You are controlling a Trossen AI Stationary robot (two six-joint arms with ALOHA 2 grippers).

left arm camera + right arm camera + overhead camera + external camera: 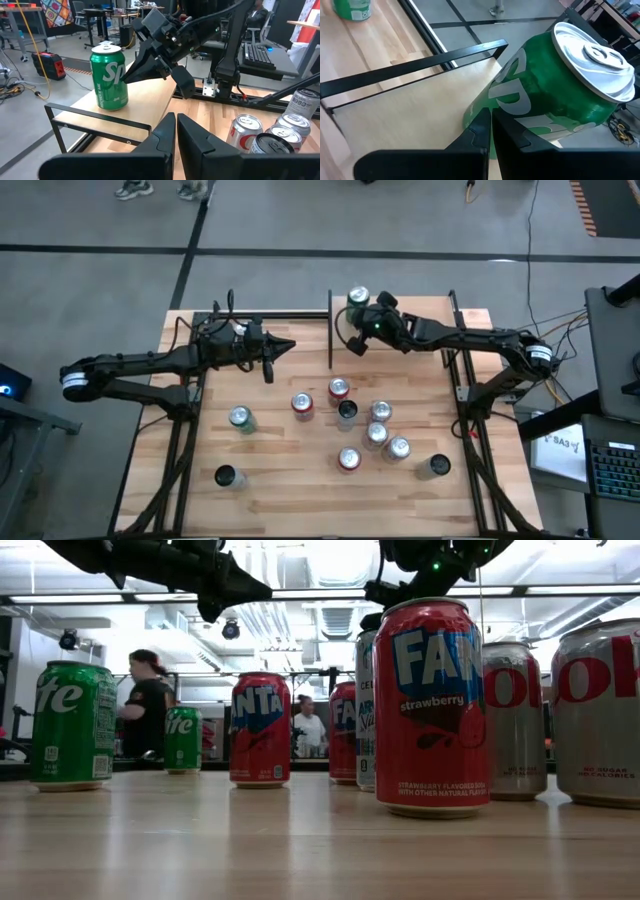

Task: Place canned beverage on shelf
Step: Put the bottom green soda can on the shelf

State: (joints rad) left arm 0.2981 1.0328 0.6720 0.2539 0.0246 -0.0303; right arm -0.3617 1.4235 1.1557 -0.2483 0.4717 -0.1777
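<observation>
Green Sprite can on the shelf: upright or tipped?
Upright. The left wrist view shows the green Sprite can standing on its base on the shelf, lid up, with the shut right gripper beside it.

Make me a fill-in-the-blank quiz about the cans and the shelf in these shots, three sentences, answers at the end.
1. The green Sprite can stands on the ____.
2. The right gripper has its fingers ____ beside that can.
3. In the low view, the nearest red Fanta can is labelled ____.

Answers: shelf; shut; strawberry
</observation>
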